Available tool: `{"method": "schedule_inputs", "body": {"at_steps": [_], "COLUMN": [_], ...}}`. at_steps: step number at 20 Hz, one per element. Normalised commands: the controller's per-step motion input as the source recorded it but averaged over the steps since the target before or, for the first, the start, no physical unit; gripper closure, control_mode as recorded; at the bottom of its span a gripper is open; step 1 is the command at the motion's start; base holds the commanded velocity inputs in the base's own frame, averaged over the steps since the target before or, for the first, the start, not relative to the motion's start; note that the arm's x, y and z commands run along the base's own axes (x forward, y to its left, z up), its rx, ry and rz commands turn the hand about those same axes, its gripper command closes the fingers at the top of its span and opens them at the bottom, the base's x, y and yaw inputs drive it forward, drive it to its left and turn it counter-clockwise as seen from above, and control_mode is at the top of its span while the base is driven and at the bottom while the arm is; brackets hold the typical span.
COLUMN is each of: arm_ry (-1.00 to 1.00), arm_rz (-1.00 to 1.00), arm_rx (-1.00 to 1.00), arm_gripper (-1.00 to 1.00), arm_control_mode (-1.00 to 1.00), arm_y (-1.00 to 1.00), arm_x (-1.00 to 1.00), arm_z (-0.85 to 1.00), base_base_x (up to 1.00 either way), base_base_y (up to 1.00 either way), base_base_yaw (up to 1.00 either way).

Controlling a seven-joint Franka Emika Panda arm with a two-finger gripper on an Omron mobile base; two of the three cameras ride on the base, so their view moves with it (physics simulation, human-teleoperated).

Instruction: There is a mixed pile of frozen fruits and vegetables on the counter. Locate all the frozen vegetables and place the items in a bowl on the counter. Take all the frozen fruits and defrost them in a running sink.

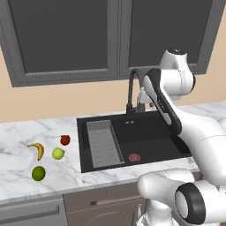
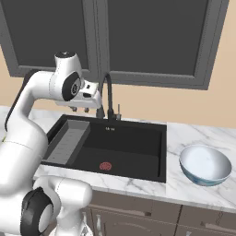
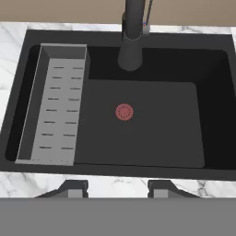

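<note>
Hand point(image 3: 117, 190), fingers parted and holding nothing, hangs above sink's point(image 3: 138, 120) front rim.

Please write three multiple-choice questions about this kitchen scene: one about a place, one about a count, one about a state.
1. Where is the bowl?
A. on the counter, right of the sink
B. inside the sink
C. left of the sink

2. How many fruit pieces lie on the counter?
A. two
B. four
C. six

3. What is in the sink basin?
A. a banana
B. the bowl
C. no fruit

Answers:
1 A: it stands on the marble beside the basin.
2 B: banana, red piece, yellow-green ball, dark green ball.
3 C: just the grey tray and the drain.
</note>
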Motion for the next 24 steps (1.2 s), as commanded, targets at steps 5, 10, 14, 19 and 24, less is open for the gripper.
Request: {"method": "schedule_inputs", "body": {"at_steps": [5,10,14,19,24], "arm_ry": [0.0,0.02,0.07,0.07,0.06], "arm_rz": [0.0,0.01,0.02,0.01,0.0], "arm_rx": [0.0,0.0,0.0,0.01,0.0], "arm_gripper": [-1.0,-1.0,-1.0,-1.0,-1.0], "arm_control_mode": [-1.0,-1.0,-1.0,-1.0,-1.0], "arm_y": [0.02,0.19,0.36,0.36,0.4], "arm_x": [-0.1,-0.1,0.0,0.01,0.04], "arm_z": [-0.01,-0.05,-0.13,-0.14,-0.14], "base_base_x": [0.0,0.0,0.0,0.0,0.0], "base_base_y": [0.0,0.0,0.0,0.0,0.0], "base_base_yaw": [0.0,0.0,0.0,0.0,0.0]}}
